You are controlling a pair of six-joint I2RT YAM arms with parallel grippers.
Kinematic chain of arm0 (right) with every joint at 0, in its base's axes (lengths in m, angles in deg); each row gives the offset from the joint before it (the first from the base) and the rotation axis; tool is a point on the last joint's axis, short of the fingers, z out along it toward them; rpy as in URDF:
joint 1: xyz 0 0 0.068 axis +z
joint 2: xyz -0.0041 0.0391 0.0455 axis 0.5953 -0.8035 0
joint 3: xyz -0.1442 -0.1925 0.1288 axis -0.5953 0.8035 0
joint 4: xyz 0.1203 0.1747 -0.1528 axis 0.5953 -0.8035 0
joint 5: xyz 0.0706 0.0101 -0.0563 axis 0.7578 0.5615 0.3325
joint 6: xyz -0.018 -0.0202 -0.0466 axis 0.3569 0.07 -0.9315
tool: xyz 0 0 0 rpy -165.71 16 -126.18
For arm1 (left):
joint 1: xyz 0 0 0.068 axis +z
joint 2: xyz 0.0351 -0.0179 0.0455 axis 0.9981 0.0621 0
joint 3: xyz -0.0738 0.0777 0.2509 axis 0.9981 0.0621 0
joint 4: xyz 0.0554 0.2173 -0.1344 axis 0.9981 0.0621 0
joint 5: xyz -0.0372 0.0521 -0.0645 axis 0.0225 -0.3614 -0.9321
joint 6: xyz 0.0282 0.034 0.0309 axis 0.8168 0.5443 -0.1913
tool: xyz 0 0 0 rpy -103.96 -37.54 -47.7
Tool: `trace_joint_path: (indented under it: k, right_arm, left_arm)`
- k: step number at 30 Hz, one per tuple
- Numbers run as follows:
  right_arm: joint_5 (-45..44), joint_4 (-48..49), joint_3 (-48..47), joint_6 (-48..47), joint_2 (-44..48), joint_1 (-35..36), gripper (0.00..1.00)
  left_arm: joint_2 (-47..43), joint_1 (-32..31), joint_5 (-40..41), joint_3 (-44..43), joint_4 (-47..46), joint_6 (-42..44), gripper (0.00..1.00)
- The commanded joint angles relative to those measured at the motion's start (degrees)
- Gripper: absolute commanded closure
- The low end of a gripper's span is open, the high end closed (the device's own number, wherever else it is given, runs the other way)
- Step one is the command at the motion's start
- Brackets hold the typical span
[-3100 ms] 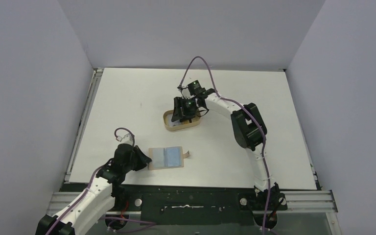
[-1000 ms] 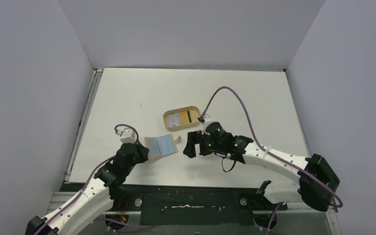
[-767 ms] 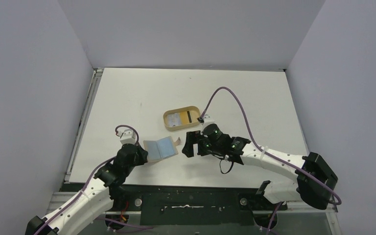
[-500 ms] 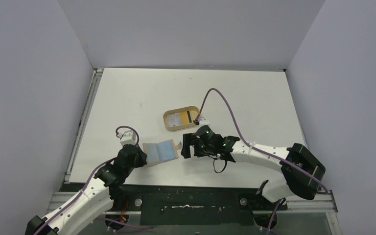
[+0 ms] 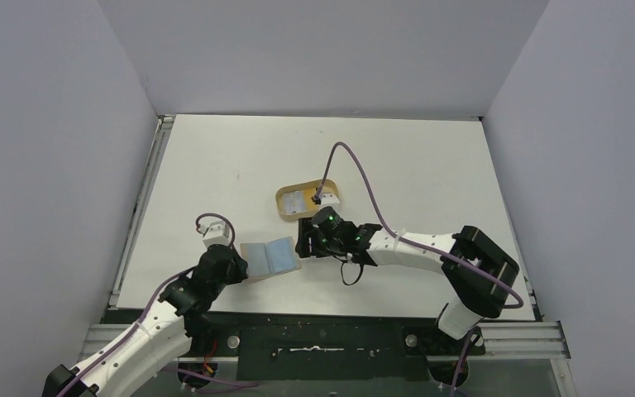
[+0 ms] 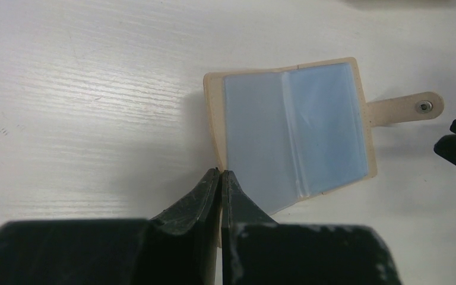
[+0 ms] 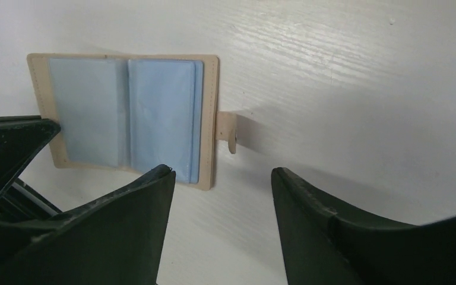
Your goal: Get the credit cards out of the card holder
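The tan card holder lies open on the table, its pale blue pockets facing up. The pockets look empty, and the edge of the stacked sleeves shows near the strap side. My left gripper is shut on the holder's left edge. My right gripper stands open just right of the holder, low over the table, with nothing between its fingers. The strap tab with its snap points toward the right gripper.
An oval tan tray sits behind the right gripper with a pale card lying in it; the right arm's wrist and purple cable cover its right part. Grey walls enclose the white table on three sides.
The right arm has moved from over the tray to the holder's strap side, and its jaws have narrowed somewhat. The left gripper keeps its hold on the holder's edge.
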Motion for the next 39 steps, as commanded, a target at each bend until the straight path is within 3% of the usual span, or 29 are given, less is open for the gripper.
trace_joint_path:
  k: [1, 9, 19, 24, 39]
  right_arm:
    - [-3.25, 5.04, -3.25, 1.45, -2.69, -0.68, 0.43]
    - [-2.15, 8.23, -3.69, 2.04, -5.85, -1.18, 0.73]
    - [-0.22, 9.83, -3.86, 2.26, -7.49, -2.86, 0.84]
    - [0.34, 9.94, -3.65, 1.91, -7.62, -3.24, 1.0]
    - [3.52, 11.49, -1.68, 1.87, -7.31, -3.74, 1.0]
  left_arm:
    - [0.63, -0.26, -0.03, -2.57, -1.38, -0.18, 1.0]
    - [1.55, -0.26, -0.36, -2.75, -1.4, -0.33, 1.0]
    - [2.53, -0.26, -0.45, -3.19, -1.18, -0.44, 1.0]
    - [3.59, -0.26, -1.13, -4.0, -1.25, 0.06, 1.0]
    - [7.18, -0.26, -8.13, -11.23, 0.68, -1.23, 1.0]
